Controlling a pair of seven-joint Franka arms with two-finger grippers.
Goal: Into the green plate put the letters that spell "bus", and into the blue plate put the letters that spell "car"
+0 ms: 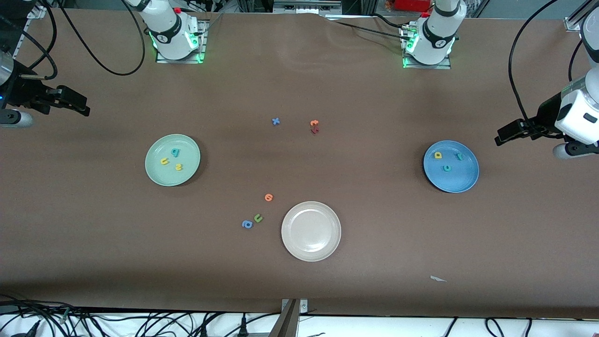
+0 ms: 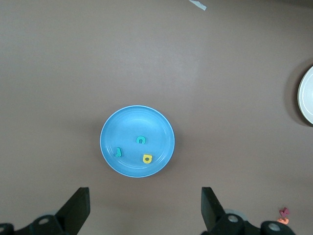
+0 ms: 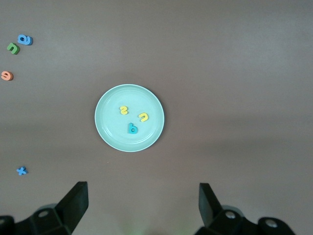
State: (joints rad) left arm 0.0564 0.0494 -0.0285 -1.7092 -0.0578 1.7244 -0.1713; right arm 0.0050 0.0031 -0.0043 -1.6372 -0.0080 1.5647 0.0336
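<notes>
The green plate [image 1: 159, 174] lies toward the right arm's end of the table and holds a teal b [image 1: 175, 151], a yellow u [image 1: 164, 161] and a yellow s [image 1: 178, 167]. The blue plate [image 1: 462, 180] lies toward the left arm's end with a yellow a [image 1: 438, 155], a teal r [image 1: 459, 157] and a teal c [image 1: 447, 167] in it. My right gripper [image 1: 77, 104] hangs open and empty high over bare table off the green plate [image 3: 111, 133]. My left gripper [image 1: 507, 133] is likewise open and empty, high over bare table off the blue plate [image 2: 126, 122].
A beige-white plate [image 1: 311, 243] sits near the front middle. Beside it lie an orange letter [image 1: 268, 197], a green u [image 1: 258, 217] and a blue a [image 1: 247, 224]. Mid-table are a blue x [image 1: 276, 121] and orange and red letters [image 1: 314, 126]. A white scrap [image 1: 437, 279] lies near the front edge.
</notes>
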